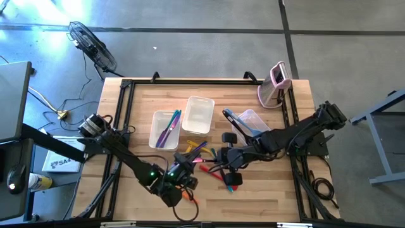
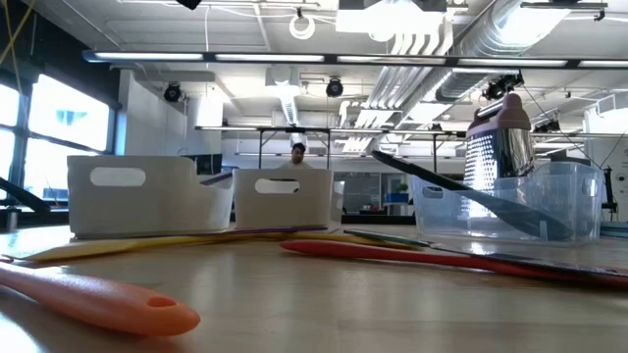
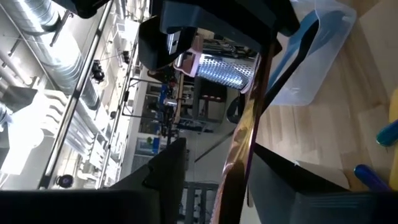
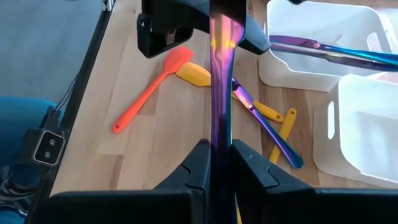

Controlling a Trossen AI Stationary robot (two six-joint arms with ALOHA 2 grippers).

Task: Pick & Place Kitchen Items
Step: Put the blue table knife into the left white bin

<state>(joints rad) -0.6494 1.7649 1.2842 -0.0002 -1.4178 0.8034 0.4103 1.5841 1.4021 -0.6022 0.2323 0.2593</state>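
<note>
From my remote station, I see both arms meeting over the middle of the light wooden counter (image 1: 253, 196), sharing one slim iridescent purple metal utensil (image 4: 221, 93). The right gripper (image 4: 216, 163) is clamped on the handle, its two dark fingers (image 4: 193, 167) pressed against either side of the shaft, while the left gripper (image 3: 214, 180) appears to have the other end of the same utensil between its fingers, though I cannot tell for certain that it grips. In the overhead view the two arms converge near a loose cluster of utensils lying on the counter: an orange silicone spatula (image 4: 149, 90), a yellow spatula (image 4: 194, 74), yellow-handled pieces (image 4: 283, 134) and a second purple-and-blue iridescent utensil (image 4: 267, 127) lying across them. A red long-handled utensil (image 2: 422, 257) lies flat near the middle. Behind the cluster stand two white rectangular plastic tubs (image 1: 198, 115); the left one (image 1: 163, 130) holds blue and purple utensils (image 1: 169, 126). To the right, a clear plastic tub (image 1: 258, 120) holds a blue utensil (image 1: 237, 120) and a black one that juts over its rim. A pink-and-white upright grater (image 1: 275, 85) stands at the far right corner of the counter.
</note>
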